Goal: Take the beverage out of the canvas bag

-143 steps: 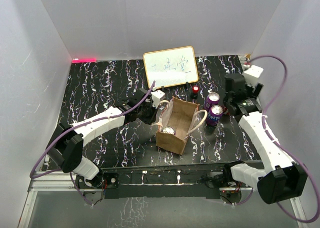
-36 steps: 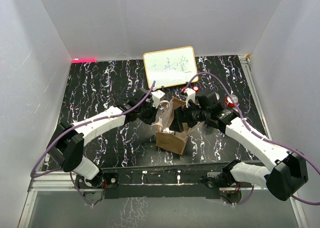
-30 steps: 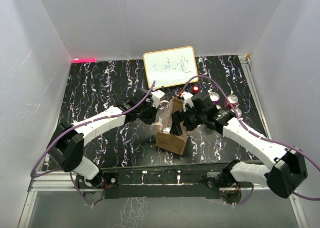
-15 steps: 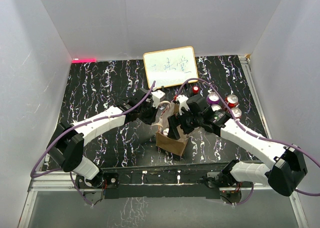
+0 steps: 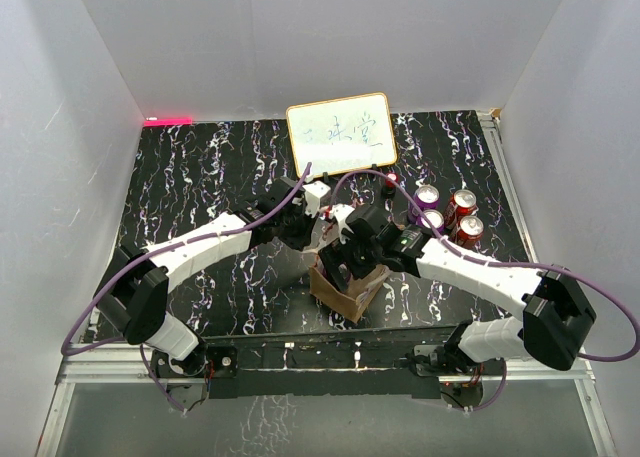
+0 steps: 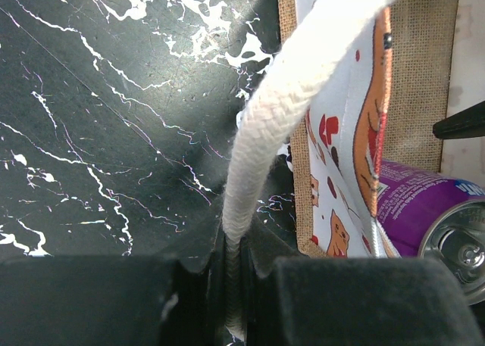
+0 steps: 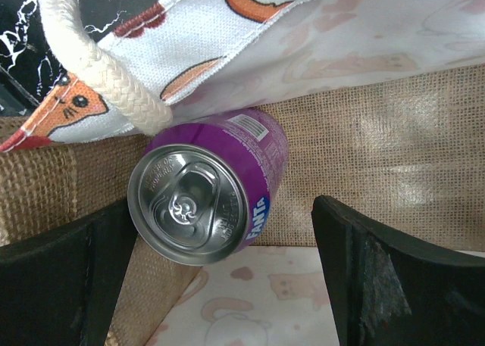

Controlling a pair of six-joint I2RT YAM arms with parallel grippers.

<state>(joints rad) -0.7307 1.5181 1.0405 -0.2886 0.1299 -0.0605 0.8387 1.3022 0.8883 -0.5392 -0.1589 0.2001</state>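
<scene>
Two arms meet at the canvas bag [image 5: 347, 297] near the middle of the black, white-veined surface [image 5: 200, 177]. On the left, the left gripper [image 6: 233, 289] sits where it was half a second ago, its jaws closed on the bag's rope handle [image 6: 265, 149]. The cord runs down between them and out of sight. The right arm has swung slightly further left since then, and the right gripper [image 7: 223, 282] still hangs in the bag's mouth. Its jaws are spread wide. The beverage can [image 7: 201, 198] is still inside the bag, lying on its side between those jaws; whether either jaw touches it cannot be told.

From the top camera the can is hidden under the right gripper, and only the bag's near corner shows. The left wrist view cuts the can off at the frame's right edge.

The bag is coarse tan burlap, with pale cloth sides printed in orange and red figures. Its handle is thick, braided and off-white. The can is purple with a silver lid and pull tab, and "Fanta" is printed on its side. To the right of the bag four cans [image 5: 447, 212] stand upright, two purple and two red. A white framed board [image 5: 340, 134] with blue writing leans behind.
</scene>
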